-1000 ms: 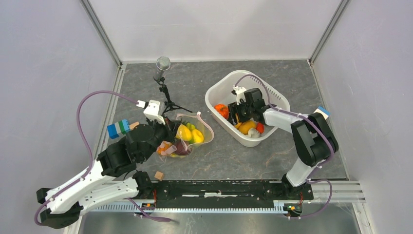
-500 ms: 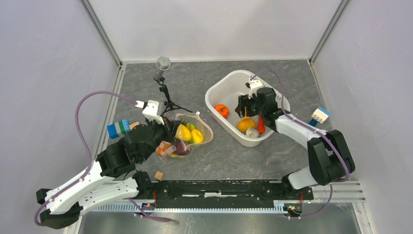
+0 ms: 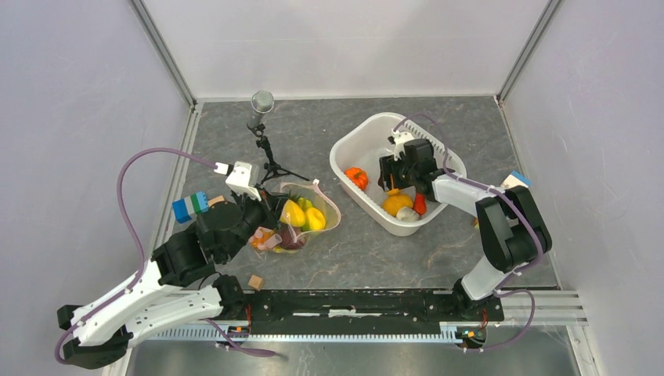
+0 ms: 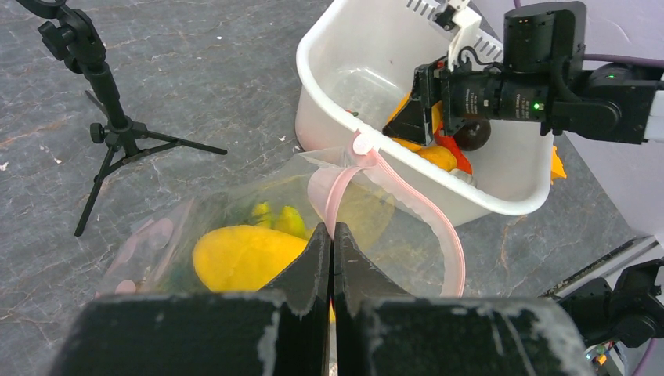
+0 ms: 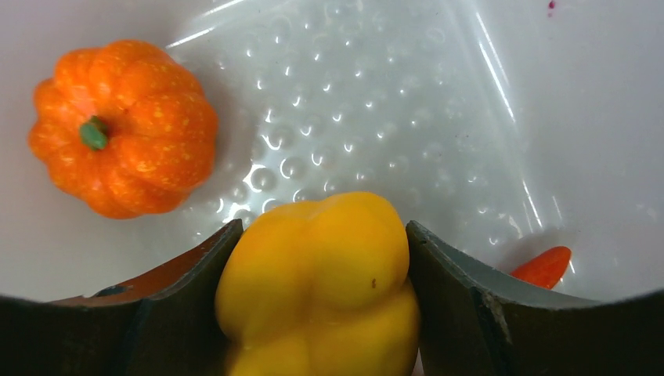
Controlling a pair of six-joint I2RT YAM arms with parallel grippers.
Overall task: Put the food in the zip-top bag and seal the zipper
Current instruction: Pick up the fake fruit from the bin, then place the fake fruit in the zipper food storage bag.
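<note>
1. Grip check comes first. The right gripper [image 5: 322, 231] sits low in the white tub [image 4: 329, 117], its fingers pressed against both flanks of the yellow pepper [image 5: 317, 298]. I read it as clamped on that piece, which is down among the other food in the tub.
2. Lift straight up before travelling. The orange pumpkin [image 5: 125, 129] lies near one finger and a red-orange piece [image 5: 544, 266] just beside the other, so a sideways drag would likely shove them.
3. The left gripper [image 4: 332, 229] has its jaws together on the pink zipper [image 4: 438, 227], holding up the mouth of the zip-top bag [image 4: 156, 235]. The bag lies on the counter [image 3: 376, 258] just left of the tub, with a yellow fruit [image 4: 243, 254] and other pieces inside.
4. The mouth gapes toward the tub as a loop of zipper, and it looks narrow. Bring the pepper over the middle of that loop and let go low, since the limp film could fold shut under a drop.
5. Edges: the tub's near rim stands between pepper and bag and must be cleared. In the left wrist view the zipper's corner hangs very close to that rim.
6. Room: open counter lies between the tub, the bag and the arm bases. A small tripod [image 4: 110, 125] stands behind the bag and a block stack [image 3: 190, 206] to its left, both off the direct path.
</note>
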